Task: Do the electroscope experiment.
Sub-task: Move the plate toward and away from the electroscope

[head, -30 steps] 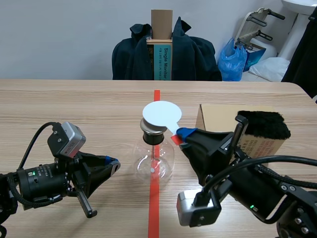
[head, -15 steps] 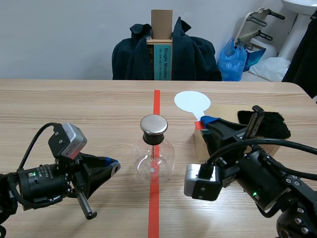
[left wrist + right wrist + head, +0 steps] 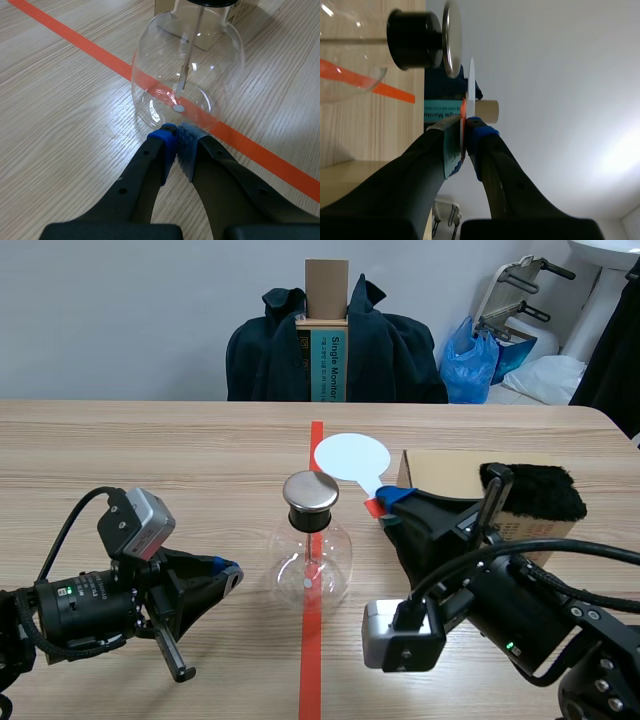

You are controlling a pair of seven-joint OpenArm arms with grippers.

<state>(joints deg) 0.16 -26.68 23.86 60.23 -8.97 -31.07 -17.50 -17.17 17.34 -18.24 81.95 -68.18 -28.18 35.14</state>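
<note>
The electroscope is a round glass flask (image 3: 311, 562) on the red centre line, with a black stopper and a flat metal cap (image 3: 311, 491); a thin rod hangs inside the flask (image 3: 187, 70). My right gripper (image 3: 388, 504) is shut on the red handle of a pale blue paddle (image 3: 350, 456), whose disc hovers just above and to the right of the cap. In the right wrist view the paddle (image 3: 471, 85) is edge-on, close beside the cap (image 3: 451, 37), held in my right gripper (image 3: 464, 131). My left gripper (image 3: 226, 571) (image 3: 176, 142) is shut on nothing, with its tips a little left of the flask, above the table.
A cardboard box (image 3: 440, 480) stands right of the flask, with a black furry cloth (image 3: 535, 491) on it. Behind the table's far edge is a chair draped with a dark jacket (image 3: 335, 345).
My right gripper has carried the paddle back left, from above the box toward the flask's cap. A second ago the disc hung right over the cap. The left arm is unmoved.
</note>
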